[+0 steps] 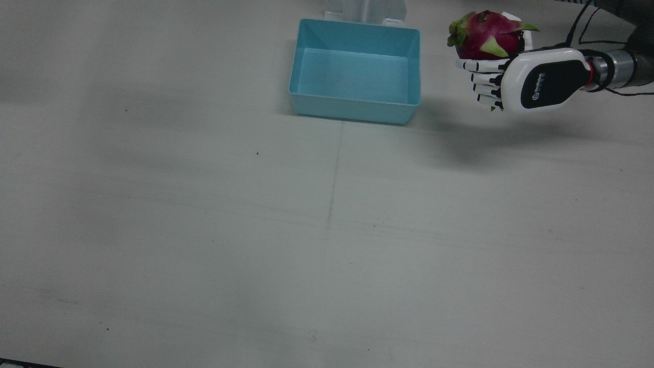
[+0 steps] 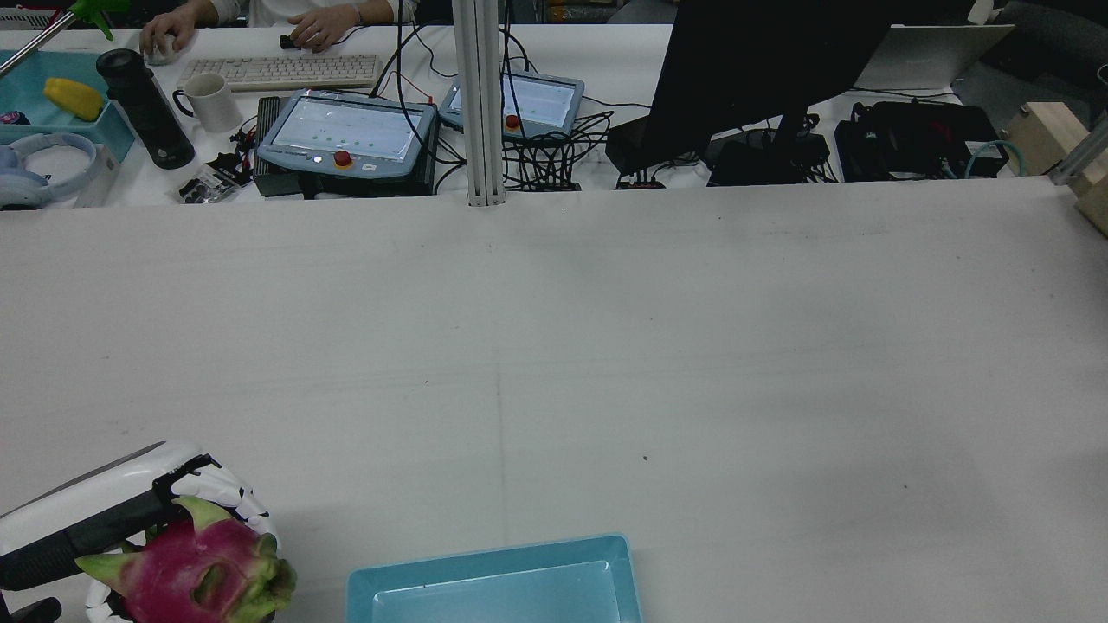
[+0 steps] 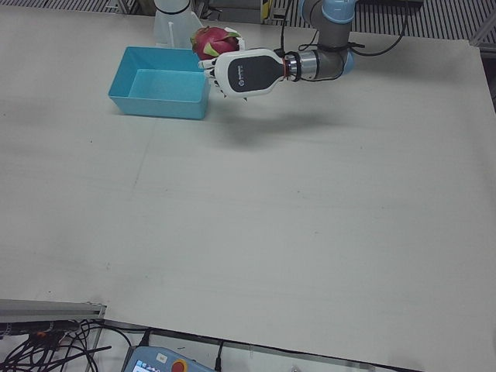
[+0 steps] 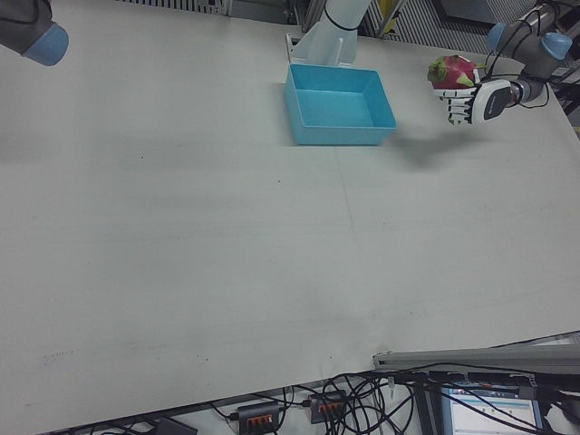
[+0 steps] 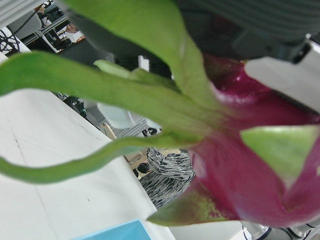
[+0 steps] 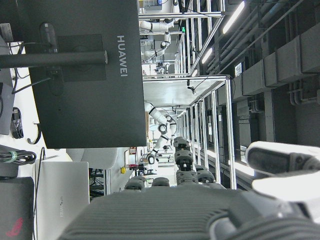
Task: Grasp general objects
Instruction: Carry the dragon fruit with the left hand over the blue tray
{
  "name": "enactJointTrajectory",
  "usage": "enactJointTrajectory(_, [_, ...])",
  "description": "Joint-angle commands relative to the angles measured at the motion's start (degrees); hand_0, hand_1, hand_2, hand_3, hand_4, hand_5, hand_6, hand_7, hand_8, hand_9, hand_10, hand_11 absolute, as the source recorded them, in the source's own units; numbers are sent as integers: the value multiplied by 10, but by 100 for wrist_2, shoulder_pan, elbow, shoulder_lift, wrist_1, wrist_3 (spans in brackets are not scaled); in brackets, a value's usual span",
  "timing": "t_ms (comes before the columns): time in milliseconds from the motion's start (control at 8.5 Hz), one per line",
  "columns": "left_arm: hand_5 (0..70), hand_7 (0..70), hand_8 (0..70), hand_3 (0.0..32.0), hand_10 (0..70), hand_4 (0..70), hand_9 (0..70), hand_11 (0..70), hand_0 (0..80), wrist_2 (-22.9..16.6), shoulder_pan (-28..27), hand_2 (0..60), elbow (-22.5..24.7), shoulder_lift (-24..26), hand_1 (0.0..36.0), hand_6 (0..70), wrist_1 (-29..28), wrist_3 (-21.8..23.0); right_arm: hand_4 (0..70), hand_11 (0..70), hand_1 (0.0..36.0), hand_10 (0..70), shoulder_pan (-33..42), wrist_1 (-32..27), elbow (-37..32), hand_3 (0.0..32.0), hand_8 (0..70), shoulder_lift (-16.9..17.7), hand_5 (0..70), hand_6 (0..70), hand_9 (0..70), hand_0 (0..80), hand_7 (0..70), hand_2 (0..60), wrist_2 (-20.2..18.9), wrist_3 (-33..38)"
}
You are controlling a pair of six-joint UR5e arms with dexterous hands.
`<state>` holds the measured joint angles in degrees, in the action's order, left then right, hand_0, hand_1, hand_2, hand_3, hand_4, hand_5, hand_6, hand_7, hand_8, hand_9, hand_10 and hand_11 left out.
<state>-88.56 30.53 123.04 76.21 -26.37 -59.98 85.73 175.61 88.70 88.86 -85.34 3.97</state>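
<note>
Currently, my left hand point(image 1: 531, 79) wrapped around the dragon fruit point(image 1: 485, 36), fruit raised off the white surface point(image 1: 327, 230), just beside the empty blue bin point(image 1: 355, 71), my right hand is open.

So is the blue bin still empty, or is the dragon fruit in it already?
Empty. The blue bin shows only its bare floor, while the dragon fruit sits in the left hand, beside the bin, not over it.
</note>
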Motion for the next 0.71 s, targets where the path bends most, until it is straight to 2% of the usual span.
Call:
enactJointTrajectory(0, [700, 700, 700, 0, 700, 586, 700, 700, 471, 558, -1011, 600, 35, 157, 73, 700, 53, -522, 0, 0, 0, 0, 5, 0, -2, 0, 0, 0, 0, 0, 0, 0, 0, 0, -9, 8])
enactJointTrajectory(353, [700, 700, 700, 0, 700, 585, 700, 700, 476, 768, -1381, 600, 36, 498, 86, 700, 263, -698, 0, 0, 0, 0, -3, 0, -2, 0, 0, 0, 0, 0, 0, 0, 0, 0, 0, -1])
enactJointTrajectory(588, [700, 700, 700, 0, 700, 574, 700, 700, 471, 805, -1471, 600, 342, 1278, 82, 700, 1436, -805, 0, 0, 0, 0, 5, 0, -2, 0, 0, 0, 0, 0, 0, 0, 0, 0, 0, -1])
